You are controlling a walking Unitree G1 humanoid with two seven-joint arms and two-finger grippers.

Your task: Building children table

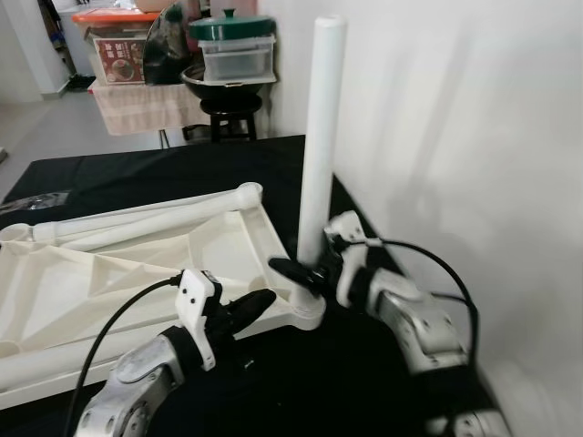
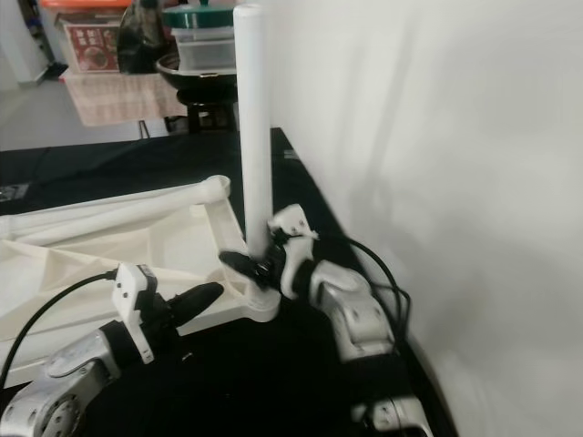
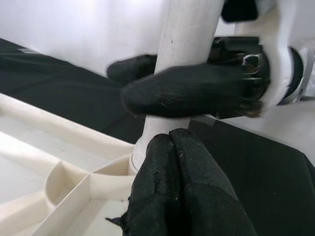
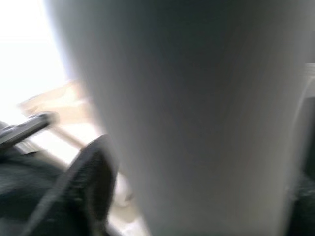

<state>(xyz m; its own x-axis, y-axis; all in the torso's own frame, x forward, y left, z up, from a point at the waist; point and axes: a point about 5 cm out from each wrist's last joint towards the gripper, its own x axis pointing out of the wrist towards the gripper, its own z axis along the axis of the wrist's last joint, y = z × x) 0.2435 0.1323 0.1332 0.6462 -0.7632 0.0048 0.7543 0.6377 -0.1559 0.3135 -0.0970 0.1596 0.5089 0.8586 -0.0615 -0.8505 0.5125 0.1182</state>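
Tabletop (image 1: 137,264) lies upside down on the mat (image 1: 164,173). Leg (image 1: 321,137) stands upright in its near right corner socket, beside the wall (image 1: 455,137). A second leg (image 1: 137,218) lies along the far edge. Stool (image 1: 228,114) stands behind the mat.

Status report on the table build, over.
Right gripper clamped on upright leg in corner socket. Left gripper shut, beside socket on tabletop. Wall close.

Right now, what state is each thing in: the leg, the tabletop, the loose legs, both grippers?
Leg: upright, seated in the tabletop's corner socket.
Tabletop: lying upside down on the black cloth.
Loose legs: lying flat on the tabletop.
Right gripper: shut on the leg near its base.
Left gripper: shut, empty, tips by the socket.
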